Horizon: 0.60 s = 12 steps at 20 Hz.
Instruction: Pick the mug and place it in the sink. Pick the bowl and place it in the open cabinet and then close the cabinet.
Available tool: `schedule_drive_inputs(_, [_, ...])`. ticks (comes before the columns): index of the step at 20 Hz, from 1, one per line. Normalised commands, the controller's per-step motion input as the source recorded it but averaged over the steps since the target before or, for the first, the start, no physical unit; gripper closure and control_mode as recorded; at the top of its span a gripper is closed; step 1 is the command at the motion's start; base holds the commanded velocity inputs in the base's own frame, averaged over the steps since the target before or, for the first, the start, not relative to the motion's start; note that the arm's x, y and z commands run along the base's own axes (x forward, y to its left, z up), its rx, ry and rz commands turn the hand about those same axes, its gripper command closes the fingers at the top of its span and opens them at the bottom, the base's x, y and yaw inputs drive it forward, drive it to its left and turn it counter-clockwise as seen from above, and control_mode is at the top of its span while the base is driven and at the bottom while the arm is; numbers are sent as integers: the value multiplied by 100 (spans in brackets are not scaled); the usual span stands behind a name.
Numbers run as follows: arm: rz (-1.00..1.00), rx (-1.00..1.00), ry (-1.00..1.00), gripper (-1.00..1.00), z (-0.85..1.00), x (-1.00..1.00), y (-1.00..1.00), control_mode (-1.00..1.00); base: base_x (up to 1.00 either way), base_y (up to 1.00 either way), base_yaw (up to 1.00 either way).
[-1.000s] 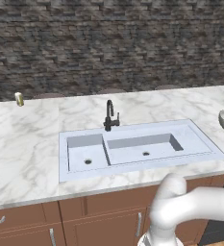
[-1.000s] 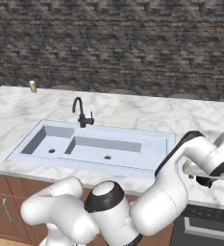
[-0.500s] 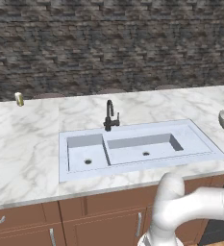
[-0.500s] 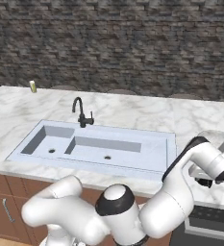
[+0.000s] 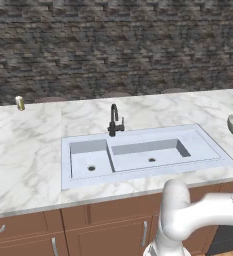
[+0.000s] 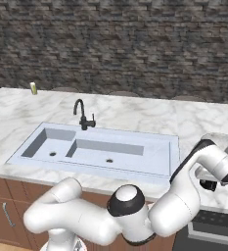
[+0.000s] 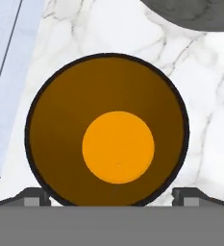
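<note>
A: Pincer state?
B: My pincer [image 7: 111, 194] stands wide, holding nothing; a tip on either side of the mug [image 7: 108, 129], straight below me.
A: Surroundings?
B: Sink [image 7: 3, 72] edge beside it, bowl [image 7: 195, 12] just beyond, on marble counter [image 7: 209, 96]

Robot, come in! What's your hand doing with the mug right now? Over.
Gripper open, straight over the mug, fingertips either side of its rim. Mug on the counter, not held. Bowl close beyond it.
</note>
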Motion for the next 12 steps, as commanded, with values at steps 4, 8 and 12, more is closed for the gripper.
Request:
schedule_drive_inputs(4, [1, 1, 0, -100, -31, 6, -26, -100, 0, 0, 0])
schedule_drive_inputs(8, [3, 2, 0, -100, -15, 0, -33, -100, 0, 0, 0])
schedule_drive_inputs(12, [4, 0, 0, 100, -22, -3, -2, -100, 0, 0, 0])
